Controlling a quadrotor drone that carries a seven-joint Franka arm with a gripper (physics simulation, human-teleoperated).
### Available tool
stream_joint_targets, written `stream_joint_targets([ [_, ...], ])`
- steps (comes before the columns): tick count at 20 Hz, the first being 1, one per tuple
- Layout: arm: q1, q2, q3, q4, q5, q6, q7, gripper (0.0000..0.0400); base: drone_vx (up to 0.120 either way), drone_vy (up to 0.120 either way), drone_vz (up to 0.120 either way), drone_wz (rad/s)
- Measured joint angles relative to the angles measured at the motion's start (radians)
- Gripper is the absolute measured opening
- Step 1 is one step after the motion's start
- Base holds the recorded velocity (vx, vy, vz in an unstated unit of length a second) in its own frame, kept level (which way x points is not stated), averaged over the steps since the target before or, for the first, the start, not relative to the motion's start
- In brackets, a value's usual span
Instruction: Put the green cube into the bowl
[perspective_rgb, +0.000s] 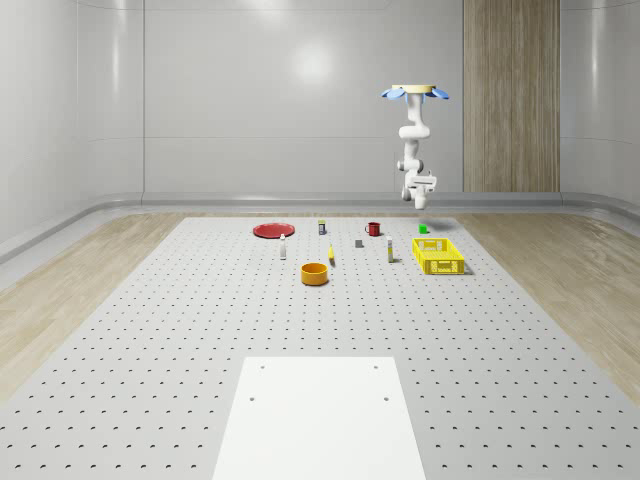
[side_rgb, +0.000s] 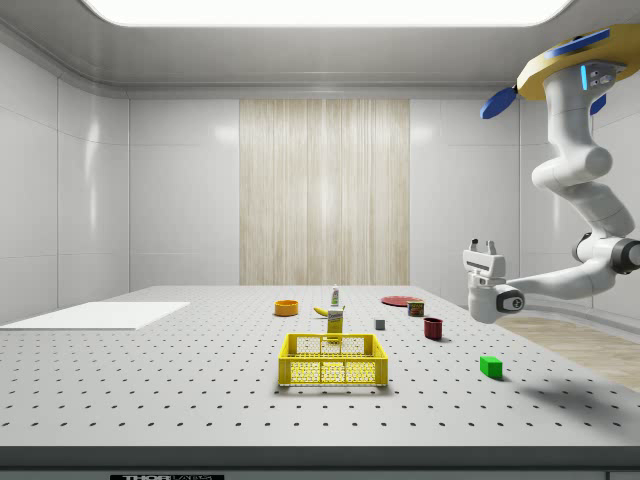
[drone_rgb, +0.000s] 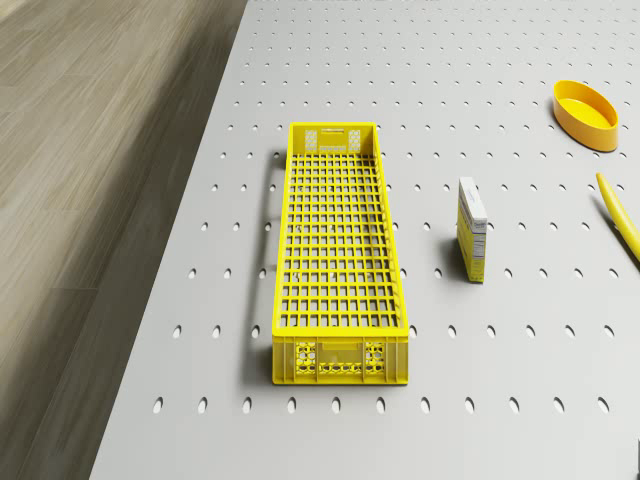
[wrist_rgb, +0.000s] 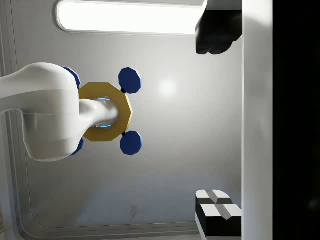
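Note:
The green cube (perspective_rgb: 423, 228) (side_rgb: 490, 366) lies on the perforated table, beyond the yellow basket near the whole-scene view's far right. An orange bowl (perspective_rgb: 315, 273) (side_rgb: 286, 307) (drone_rgb: 586, 113) stands nearer the table's middle. The drone (perspective_rgb: 420, 93) (side_rgb: 575, 60) hovers high above the cube's area. Its arm hangs down and curls, so my gripper (perspective_rgb: 421, 190) (side_rgb: 485, 244) (wrist_rgb: 217, 120) points upward, well above the cube. The fingers (wrist_rgb: 215, 30) stand wide apart, open and holding nothing, and the wrist view looks up at the drone body (wrist_rgb: 105, 112) and the ceiling.
A yellow basket (perspective_rgb: 438, 255) (side_rgb: 333, 360) (drone_rgb: 340, 250) sits to the right of the bowl in the whole-scene view. A red mug (perspective_rgb: 373, 228) (side_rgb: 433, 327), a red plate (perspective_rgb: 272, 230), a small box (drone_rgb: 472, 240), a banana (drone_rgb: 620, 215) and bottles are scattered about. A white sheet (perspective_rgb: 320, 415) lies at the near edge.

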Motion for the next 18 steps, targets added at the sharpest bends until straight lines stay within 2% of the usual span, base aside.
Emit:
stream_joint_targets([
  [4,-0.014,-0.003,0.044,-0.007,-0.062,0.004,0.008,0.0400,0.120,0.000,-0.050,0.000],
  [7,-0.032,-0.007,0.102,-0.019,-0.144,0.008,0.019,0.0400,0.013,0.000,0.000,0.000],
  [11,-0.075,-0.019,0.236,-0.064,-0.336,0.017,0.048,0.0400,0.000,0.000,-0.120,0.000],
  [14,-0.129,-0.039,0.391,-0.151,-0.568,0.029,0.089,0.0400,0.000,0.000,-0.120,0.000],
  [18,-0.245,-0.088,0.644,-0.373,-0.991,0.041,0.196,0.0400,0.000,0.000,-0.120,0.000],
])
